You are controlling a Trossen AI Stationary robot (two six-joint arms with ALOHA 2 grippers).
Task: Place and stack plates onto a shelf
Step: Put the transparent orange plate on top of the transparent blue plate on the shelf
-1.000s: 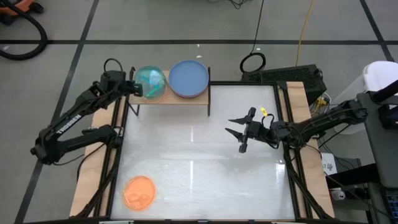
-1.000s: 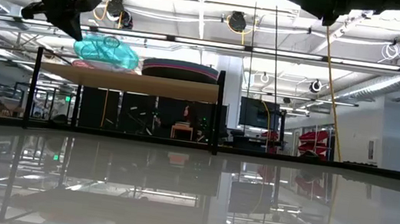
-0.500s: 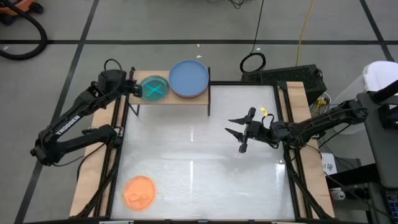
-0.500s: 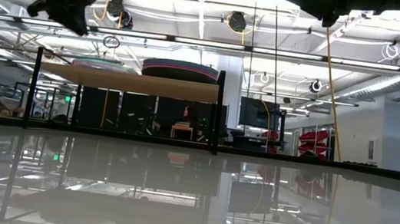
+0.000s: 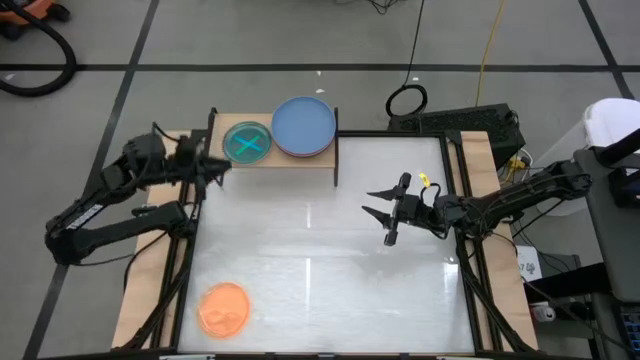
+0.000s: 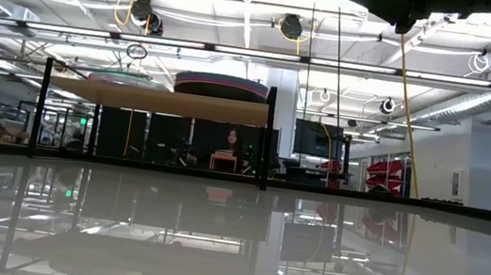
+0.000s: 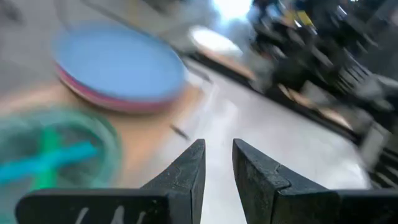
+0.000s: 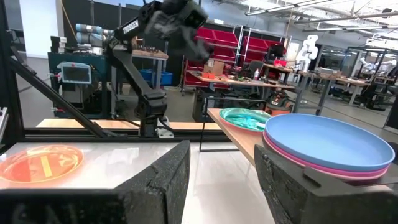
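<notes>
The shelf [image 5: 283, 161] stands at the table's far left, with a wooden top on black legs. Two stacks rest on it. The small stack has a translucent cyan plate [image 5: 247, 143] on top. The large stack has a blue plate [image 5: 303, 126] on top of a magenta one [image 8: 323, 169]. An orange plate [image 5: 224, 308] lies flat on the table, near left. My left gripper [image 5: 218, 169] is just off the shelf's left near corner, slightly open and empty [image 7: 217, 155]. My right gripper [image 5: 368, 203] hovers at mid-right, open and empty [image 8: 221, 174].
The white tabletop [image 5: 320, 270] has wooden side rails and a black frame. The shelf's black legs [image 6: 267, 140] stand on its far part. Cables and a black box [image 5: 470, 122] lie beyond the far edge.
My left gripper held the cyan plate tilted above the small stack. It laid the plate flat on the stack and let go. It then drew back up and toward the table's near edge. My right arm kept still.
</notes>
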